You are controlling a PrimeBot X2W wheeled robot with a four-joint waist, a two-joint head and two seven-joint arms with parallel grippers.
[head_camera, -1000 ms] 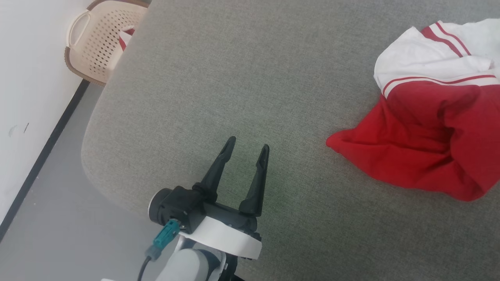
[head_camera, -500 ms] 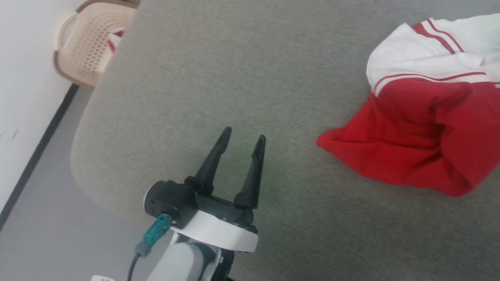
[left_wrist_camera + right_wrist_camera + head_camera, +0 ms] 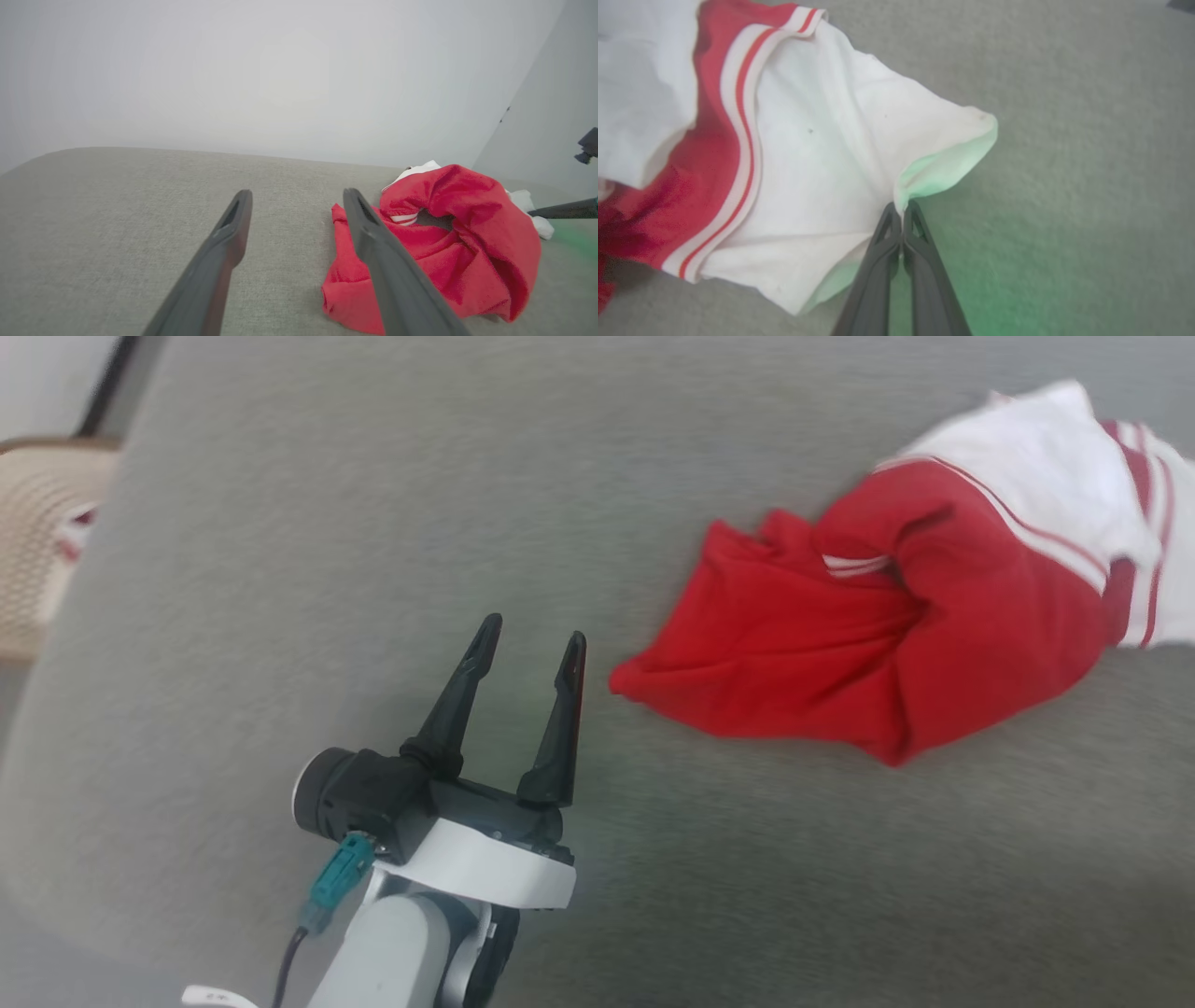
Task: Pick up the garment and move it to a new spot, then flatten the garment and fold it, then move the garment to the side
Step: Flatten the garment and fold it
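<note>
The garment (image 3: 794,663) lies crumpled on the grey surface (image 3: 373,523), just to the right of the left gripper (image 3: 534,633), whose 2 fingers stand apart and hold nothing, while the right gripper (image 3: 902,212) is closed tight on the edge of its white sleeve (image 3: 840,140).

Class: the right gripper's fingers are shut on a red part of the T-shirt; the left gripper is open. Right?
No. The right wrist view shows the right gripper shut on the T-shirt at its white sleeve, not a red part. Rest stands.
</note>
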